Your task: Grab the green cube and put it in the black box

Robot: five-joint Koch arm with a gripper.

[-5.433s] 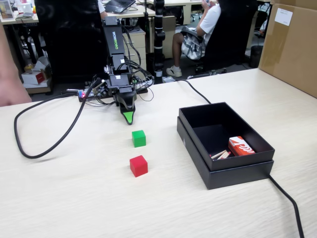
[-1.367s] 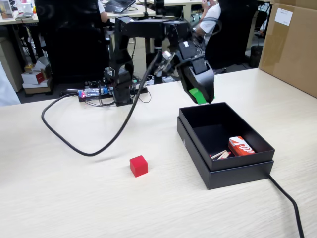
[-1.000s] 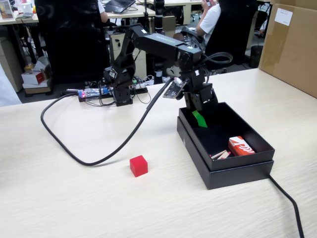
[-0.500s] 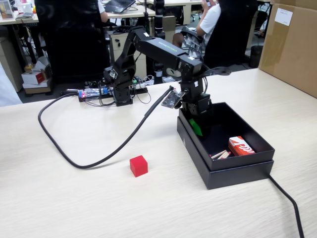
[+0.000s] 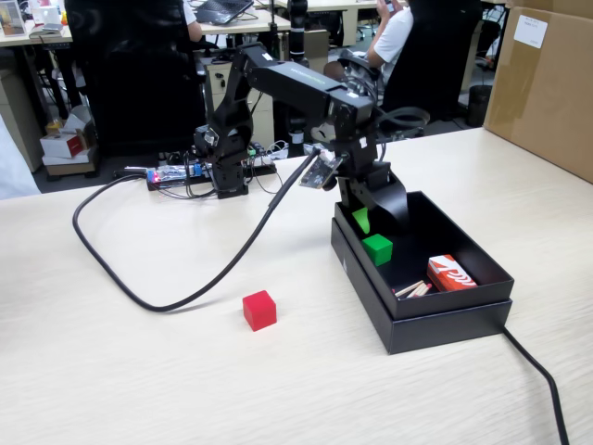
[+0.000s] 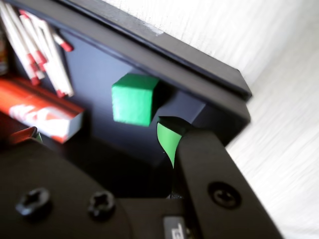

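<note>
1. Your green cube (image 5: 377, 248) already lies on the floor of the black box (image 5: 482, 278), near the box's left wall in the fixed view and free of everything else; the wrist view shows it (image 6: 134, 99) close under the stepped rim.
2. The end effector (image 5: 363, 221) hangs inside the box just beyond the cube, and nothing is held in it. One green-tipped finger (image 6: 167, 140) is clear of the cube. You cannot tell how wide the jaws stand, since the second tip hardly shows at the wrist view's left edge.
3. I judge the placing step done and the retreat in hand. Your next move calls for a straight lift out of the box, keeping the finger off the cube and off the left wall.
4. Further out in the box sit a red and white matchbox (image 5: 450, 273) and loose matches (image 5: 413, 289) at the near right; they should stay undisturbed.
5. A red cube (image 5: 259, 310) rests on the bench (image 5: 139, 371), well left of the box.
6. Hidden from you: the box floor under the arm, and the second fingertip. The cable at the near right corner runs out of frame.
</note>
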